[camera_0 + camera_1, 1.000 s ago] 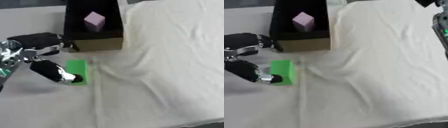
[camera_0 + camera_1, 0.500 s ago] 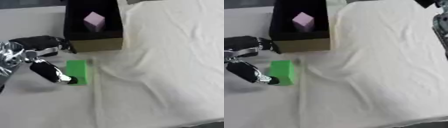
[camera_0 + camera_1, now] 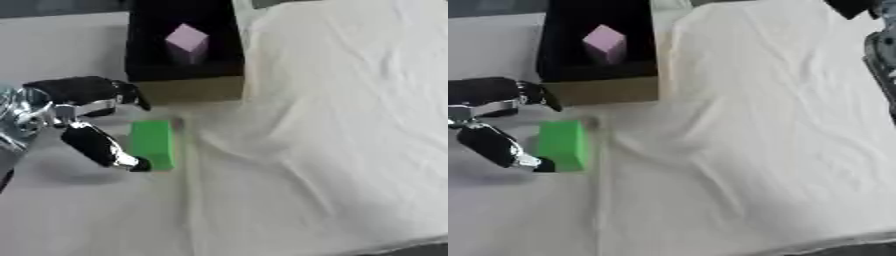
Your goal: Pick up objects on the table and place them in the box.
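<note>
We see the left robot hand [image 3: 74,112] spread apart around the green block [image 3: 151,144], thumb tip over its near left corner, fingers above its far end. The block lies flat on the cloth-covered counter [image 3: 332,125], just in front of the box [image 3: 185,87]. A pink block [image 3: 186,41] sits inside. The right robot hand: dark parts at right-eye edge; we cannot tell its state.

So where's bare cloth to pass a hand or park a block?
The wide white cloth right of the box and green block is bare. It is crowded at the left, where the left hand brackets that block under the box.
</note>
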Robot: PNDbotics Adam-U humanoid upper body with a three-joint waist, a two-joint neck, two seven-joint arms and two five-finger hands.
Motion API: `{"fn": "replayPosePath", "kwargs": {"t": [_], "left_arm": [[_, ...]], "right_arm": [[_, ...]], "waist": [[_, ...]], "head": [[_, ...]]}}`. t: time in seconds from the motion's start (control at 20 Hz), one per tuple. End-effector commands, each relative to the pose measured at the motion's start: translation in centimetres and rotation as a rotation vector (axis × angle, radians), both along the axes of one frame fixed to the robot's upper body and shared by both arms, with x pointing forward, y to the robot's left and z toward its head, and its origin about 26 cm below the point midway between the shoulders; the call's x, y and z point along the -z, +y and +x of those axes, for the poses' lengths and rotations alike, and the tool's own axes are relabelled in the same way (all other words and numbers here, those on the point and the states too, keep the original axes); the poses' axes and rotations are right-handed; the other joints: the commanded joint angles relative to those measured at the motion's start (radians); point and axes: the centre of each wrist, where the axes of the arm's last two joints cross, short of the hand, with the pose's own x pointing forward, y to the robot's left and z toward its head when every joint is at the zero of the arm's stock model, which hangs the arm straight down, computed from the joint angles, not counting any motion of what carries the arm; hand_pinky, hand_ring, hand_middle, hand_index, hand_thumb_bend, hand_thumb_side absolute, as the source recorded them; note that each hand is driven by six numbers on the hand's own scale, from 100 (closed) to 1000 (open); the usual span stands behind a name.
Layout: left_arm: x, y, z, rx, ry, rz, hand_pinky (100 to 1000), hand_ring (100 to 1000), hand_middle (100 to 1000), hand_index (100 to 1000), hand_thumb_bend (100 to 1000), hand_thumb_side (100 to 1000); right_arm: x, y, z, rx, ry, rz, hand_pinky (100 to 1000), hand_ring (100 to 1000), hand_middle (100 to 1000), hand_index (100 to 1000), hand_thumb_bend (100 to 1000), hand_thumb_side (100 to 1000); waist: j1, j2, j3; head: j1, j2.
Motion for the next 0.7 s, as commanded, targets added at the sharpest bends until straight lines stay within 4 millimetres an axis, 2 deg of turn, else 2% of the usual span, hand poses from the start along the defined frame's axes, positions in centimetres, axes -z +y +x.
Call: {"fn": "replayPosePath", "kwargs": {"t": [0.05, 0.5, 0.55, 0.6, 0.65, 0.7], "left_arm": [[-0.5, 0.1, 0.4, 0.004, -0.028, 0.007, 842, 901, 862, 891, 666, 612], [0.5, -0.4, 1.1, 0.014, -0.062, 0.032, 782, 836, 797, 832, 629, 615], [0.5, -0.4, 1.1, 0.013, -0.078, 0.032, 734, 772, 727, 768, 600, 598], [0.5, -0.5, 1.1, 0.012, -0.093, 0.031, 725, 760, 713, 757, 598, 595], [0.5, -0.5, 1.1, 0.010, -0.107, 0.030, 690, 706, 642, 700, 587, 586], [0.5, -0.5, 1.1, 0.008, -0.124, 0.029, 677, 679, 612, 673, 572, 579]], "right_arm": [[-0.9, 0.0, -0.5, -0.001, -0.028, -0.008, 847, 797, 727, 877, 108, 976], [-0.9, 0.0, -0.5, -0.007, -0.024, 0.004, 847, 795, 724, 877, 108, 976], [-0.9, 0.0, -0.5, -0.007, -0.024, 0.005, 847, 794, 724, 876, 108, 976], [-0.9, 0.0, -0.5, -0.007, -0.024, 0.007, 847, 794, 724, 876, 108, 976], [-0.9, 0.0, -0.5, -0.008, -0.025, 0.008, 847, 794, 723, 876, 108, 978], [-0.9, 0.0, -0.5, -0.009, -0.024, 0.009, 847, 794, 723, 876, 108, 978]], "waist": [[-0.002, -0.017, -0.003], [-0.004, -0.013, -0.008], [-0.005, -0.013, -0.008], [-0.005, -0.013, -0.007], [-0.005, -0.014, -0.007], [-0.006, -0.014, -0.006]], "head": [[-0.003, -0.005], [0.000, -0.007], [0.000, -0.008], [-0.001, -0.008], [-0.001, -0.008], [-0.001, -0.008]]}}
